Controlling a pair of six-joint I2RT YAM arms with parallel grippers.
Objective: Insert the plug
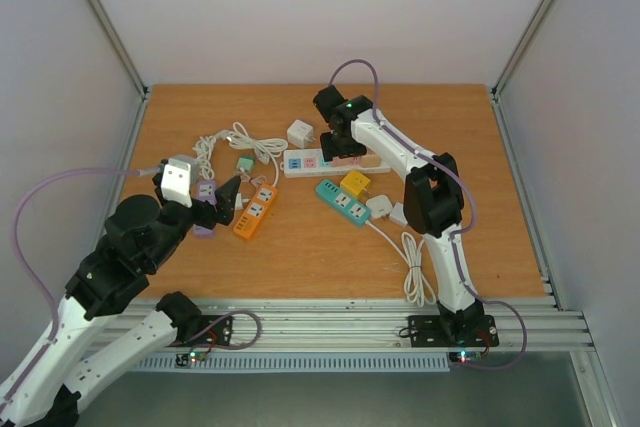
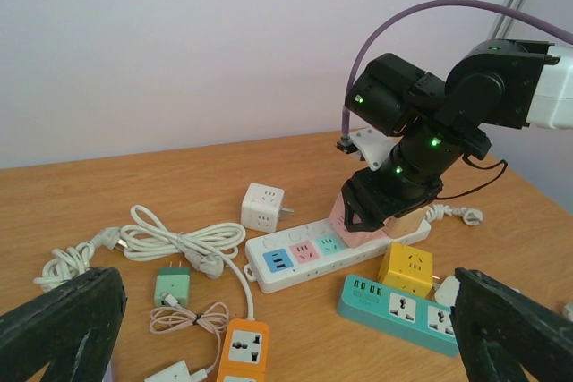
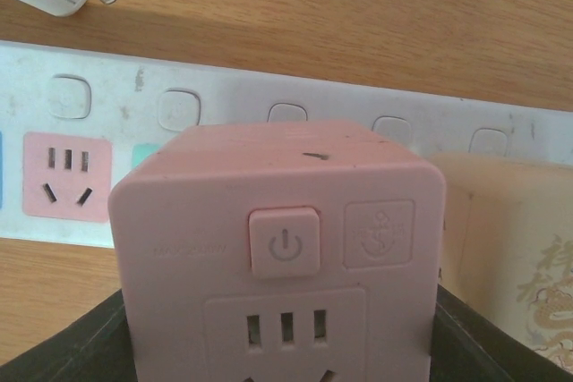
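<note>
Toward the near left corner of the tabletop [image 1: 300, 257], the left hand [image 1: 218, 203] hangs wide open and empty, likely waiting clear. Nearer the far edge, the right hand [image 1: 338, 144] clamps the pink cube [image 3: 277, 221] over the white strip [image 1: 305, 162], seemingly to line up its prongs.
</note>
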